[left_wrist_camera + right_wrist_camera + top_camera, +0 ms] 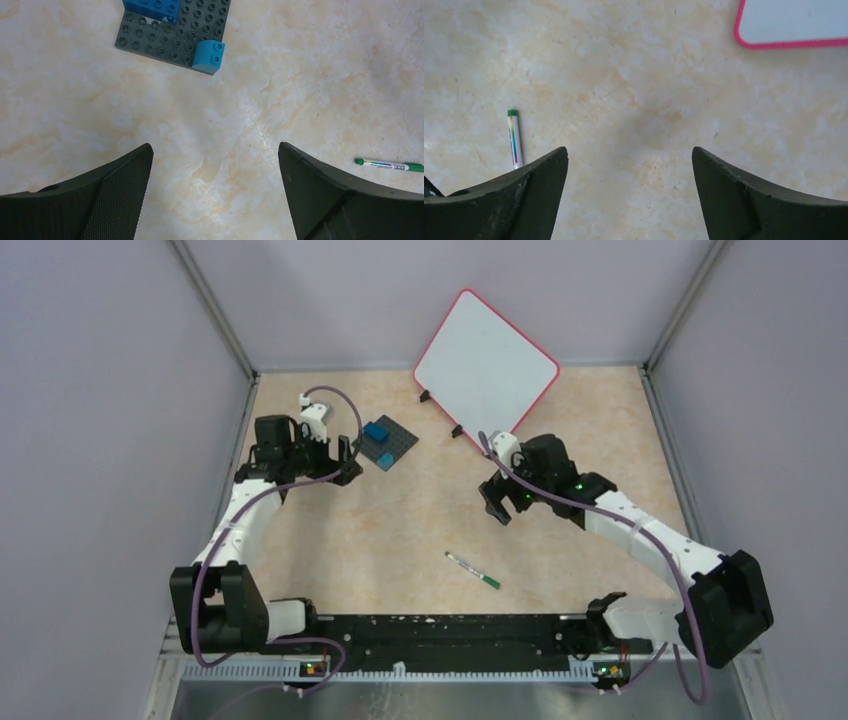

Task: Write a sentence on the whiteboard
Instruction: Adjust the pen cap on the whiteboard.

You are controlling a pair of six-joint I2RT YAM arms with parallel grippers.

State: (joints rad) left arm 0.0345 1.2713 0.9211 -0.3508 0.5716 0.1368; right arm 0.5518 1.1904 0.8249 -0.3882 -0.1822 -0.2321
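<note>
Whiteboard (487, 362) is blank, so none of your sentence is written. Your left gripper (215, 150) and right gripper (630, 152) both hang empty over the table (400, 530), fingers spread wide. The green-tipped marker (473, 570) lies flat between the arms, untouched; I judge your right gripper must go to the whiteboard first. The board stands propped at the back right, just beyond the right gripper. The dark-grey plate (386, 443) with blue blocks beside the left gripper blocks nothing.

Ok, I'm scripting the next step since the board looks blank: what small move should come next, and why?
Probably swing the right tool toward the whiteboard's left edge: the tool is open and empty, and the whiteboard is blank.
</note>
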